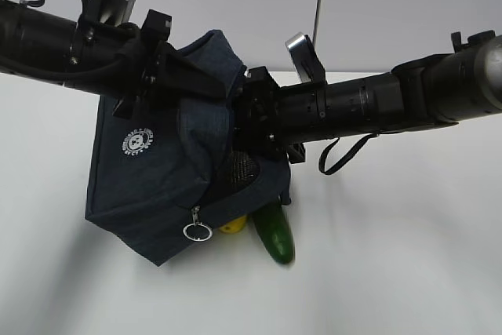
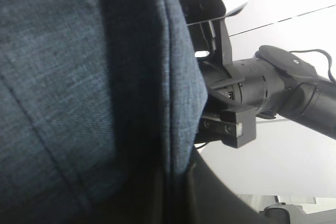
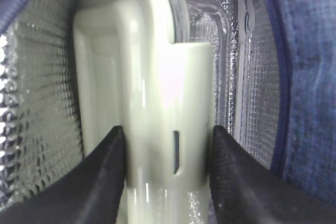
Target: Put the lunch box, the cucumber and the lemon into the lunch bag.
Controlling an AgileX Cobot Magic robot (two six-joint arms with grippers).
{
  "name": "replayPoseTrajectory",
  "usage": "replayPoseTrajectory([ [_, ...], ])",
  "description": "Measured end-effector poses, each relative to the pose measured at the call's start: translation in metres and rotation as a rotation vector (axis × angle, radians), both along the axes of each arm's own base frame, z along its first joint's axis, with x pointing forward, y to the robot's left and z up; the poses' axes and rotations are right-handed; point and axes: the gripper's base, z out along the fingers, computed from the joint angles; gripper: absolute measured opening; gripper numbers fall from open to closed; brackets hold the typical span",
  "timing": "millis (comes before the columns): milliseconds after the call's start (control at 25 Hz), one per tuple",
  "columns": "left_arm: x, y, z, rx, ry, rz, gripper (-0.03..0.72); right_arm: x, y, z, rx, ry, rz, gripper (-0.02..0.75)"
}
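Observation:
The navy lunch bag (image 1: 149,170) hangs tilted above the white table, mouth toward the right. My left gripper (image 1: 161,64) is shut on the bag's upper fabric (image 2: 79,87), which fills the left half of the left wrist view. My right gripper (image 3: 168,145) reaches inside the bag, shut on the pale green lid end of the lunch box (image 3: 147,77), one finger (image 3: 105,182) on each side. In the exterior view its fingertips are hidden in the bag's mouth. The lemon (image 1: 231,227) and the dark green cucumber (image 1: 276,234) lie on the table at the bag's lower right corner.
Silver quilted lining (image 3: 37,103) surrounds the lunch box closely. A metal ring pull (image 1: 197,231) dangles from the bag's zipper. The right arm (image 2: 278,87) passes close beside the bag. A black strap (image 1: 337,154) hangs under the right arm.

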Motion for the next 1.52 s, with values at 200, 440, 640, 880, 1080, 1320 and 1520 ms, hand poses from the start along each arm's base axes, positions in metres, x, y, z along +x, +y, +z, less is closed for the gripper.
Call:
replayPoseTrajectory([
  [200, 0.0, 0.0, 0.0, 0.0, 0.0, 0.0, 0.002, -0.0002, 0.0001, 0.0001, 0.002, 0.0, 0.002, 0.35],
  [440, -0.0009, -0.0004, 0.0004, -0.004, -0.003, -0.013, 0.002, -0.0008, 0.0003, 0.0002, 0.002, -0.001, 0.009, 0.35],
  [640, -0.0026, -0.0011, 0.0011, -0.013, -0.001, -0.032, 0.002, -0.0022, 0.0006, -0.0001, -0.002, -0.004, 0.027, 0.35],
  [880, -0.0032, -0.0012, 0.0012, -0.015, 0.0, -0.039, 0.002, -0.0038, 0.0006, -0.0011, -0.015, -0.009, 0.049, 0.35],
  [1080, -0.0031, -0.0012, 0.0013, -0.014, -0.011, -0.043, 0.002, -0.0044, 0.0004, -0.0021, -0.028, -0.012, 0.057, 0.35],
  [1320, -0.0025, -0.0015, 0.0021, -0.025, -0.013, -0.037, 0.002, -0.0058, 0.0002, -0.0036, -0.048, -0.018, 0.076, 0.35],
  [1520, -0.0036, -0.0045, 0.0025, -0.038, -0.008, -0.044, 0.002, -0.0054, 0.0003, -0.0031, -0.046, -0.018, 0.074, 0.35],
])
